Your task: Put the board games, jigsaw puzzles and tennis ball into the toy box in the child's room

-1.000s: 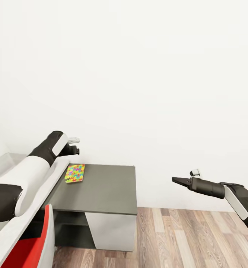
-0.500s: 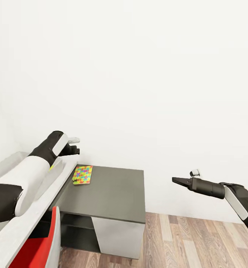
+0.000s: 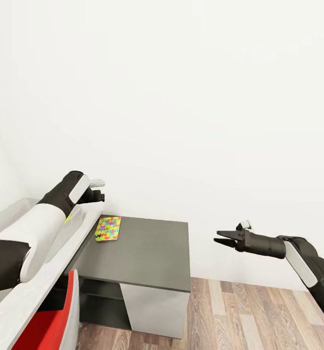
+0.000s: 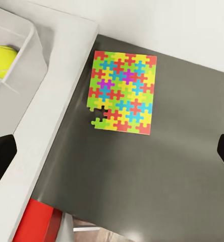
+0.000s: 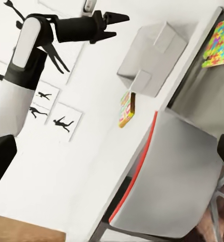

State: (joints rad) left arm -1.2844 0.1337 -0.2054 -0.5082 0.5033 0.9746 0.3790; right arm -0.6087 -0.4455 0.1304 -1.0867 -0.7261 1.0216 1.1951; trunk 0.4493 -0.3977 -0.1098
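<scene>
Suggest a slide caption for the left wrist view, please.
Jigsaw puzzle flat on the dark table, tennis ball in the toy box alongside.

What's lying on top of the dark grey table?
A colourful jigsaw puzzle lies flat on the dark grey table, near its edge beside the pale grey top. What is under the puzzle is covered.

White wall (image 3: 181, 97), wood-plank floor (image 3: 259, 316), red chair (image 3: 50, 325)

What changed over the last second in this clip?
From 1.0 s to 0.5 s ago the view panned, so the table and puzzle sit further right in frame. Since then the right gripper has opened, and its arm rose and reached slightly further left. The left gripper held its pose; the puzzle lies flat as before.
</scene>
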